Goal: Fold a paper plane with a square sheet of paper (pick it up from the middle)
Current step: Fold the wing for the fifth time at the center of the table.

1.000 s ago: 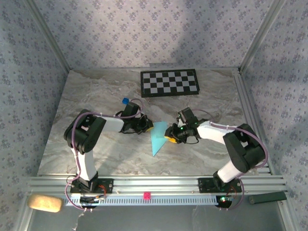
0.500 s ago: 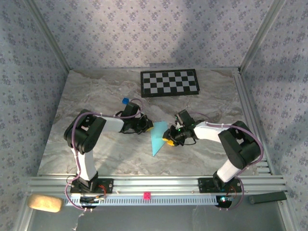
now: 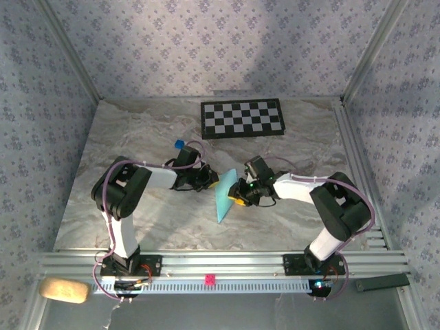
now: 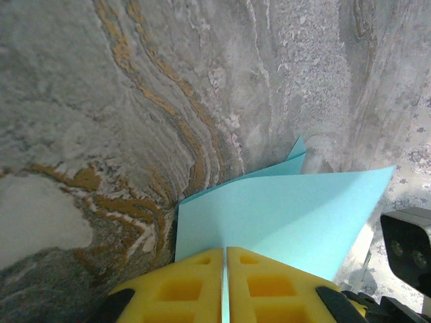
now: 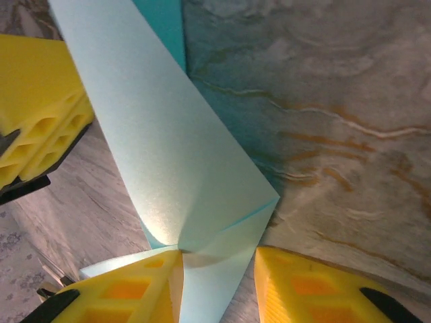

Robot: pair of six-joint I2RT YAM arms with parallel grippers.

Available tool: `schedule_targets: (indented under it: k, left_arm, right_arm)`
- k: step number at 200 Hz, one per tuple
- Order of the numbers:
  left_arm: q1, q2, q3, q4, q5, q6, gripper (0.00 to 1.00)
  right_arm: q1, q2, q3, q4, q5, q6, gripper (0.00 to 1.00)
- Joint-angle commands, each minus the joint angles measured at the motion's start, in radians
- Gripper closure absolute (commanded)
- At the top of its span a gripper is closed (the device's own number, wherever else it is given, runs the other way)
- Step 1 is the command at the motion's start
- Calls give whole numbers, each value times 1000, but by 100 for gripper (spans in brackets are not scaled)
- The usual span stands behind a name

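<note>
Left fingers [image 4: 202, 269] pressed together on the edge of the folded light-blue sheet of paper [image 4: 283, 215]. Right fingers [image 5: 141, 289] part open, with the sheet's creased corner lying in the gap and one finger touching it. Sheet sits between the two wrists, mid-desk [image 3: 137, 130]. Checkerboard [image 3: 242, 118] at the far edge, well apart.

I'm working over a desk [image 3: 137, 130] in grey marble print, tan veins running through it. Pale wallpaper with a small floral repeat is covering the back wall [image 3: 220, 41], left wall [image 3: 34, 137] and right wall [image 3: 405, 137]. Aluminium posts [image 3: 69, 51] are framing the rear corners, and a slotted rail [image 3: 227, 261] is running along the near edge. Light is falling unevenly on the back wall, a brighter band lying beside a soft shadow.
</note>
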Motion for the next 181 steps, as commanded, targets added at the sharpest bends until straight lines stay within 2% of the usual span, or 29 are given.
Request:
schedule_targets:
  k: [1,61,128,181]
  left_arm:
    - [9,13,-28,-97,-30,21,90]
    - [8,16,-27,-96,-29,22,90]
    - [7,19,-30,-96,-27,24,90]
    - [8,18,-27,-94,-26,21,90]
  right_arm:
    - [-1,-23,10,19,45,-33,65]
    - [-53,-31,9,95,-22,-119,57]
    - [-115,22,71,89,-111,-215,55]
    - [-142,78,109,57,-190,-300,62]
